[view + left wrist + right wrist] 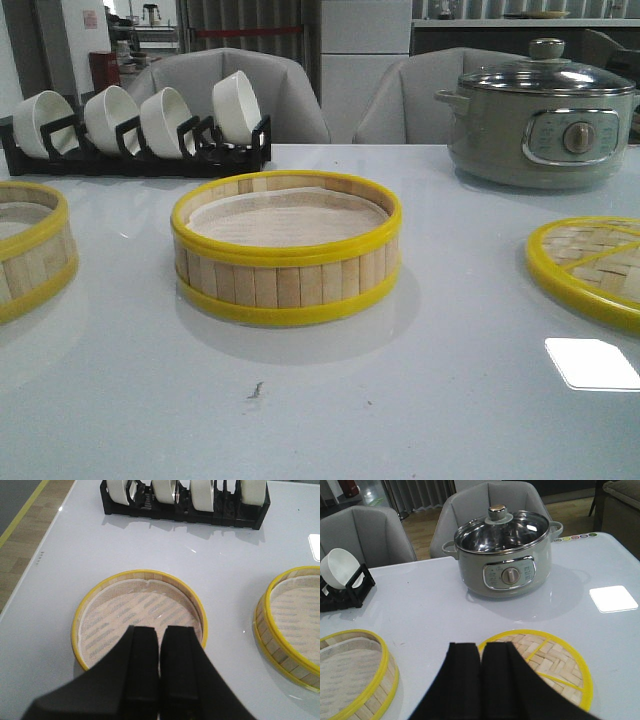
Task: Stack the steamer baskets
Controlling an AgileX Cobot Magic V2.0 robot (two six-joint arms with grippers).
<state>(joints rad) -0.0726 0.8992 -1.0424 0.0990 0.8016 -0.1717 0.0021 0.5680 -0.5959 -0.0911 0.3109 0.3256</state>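
Nothing is stacked yet — two steamer baskets sit apart on the white table (400, 400), each on its own patch of tabletop. The middle basket (286, 248) stands near the front centre; the left basket (30, 245) is well to its left, cut by the picture edge. The left gripper (159, 645) hangs over the left basket, fingers pressed together and holding nothing. The right gripper (480, 655) is likewise closed and empty, poised over the flat woven lid (590, 265) at the right.

The step in hand looks like a first pick of the left basket. To do it well, the left fingers must part, then drop so one goes inside the wall and one outside, pinching the yellow rim rather than the pale liner. Lifted level, the basket should be carried over the middle one and lowered only when the two rims line up all round; a tilt would likely let it catch or sit crooked.

Count: two baskets, one lid. Farther back — one black rack (130, 150) with four white bowls (237, 105), and one electric pot (540, 115) with a glass cover.
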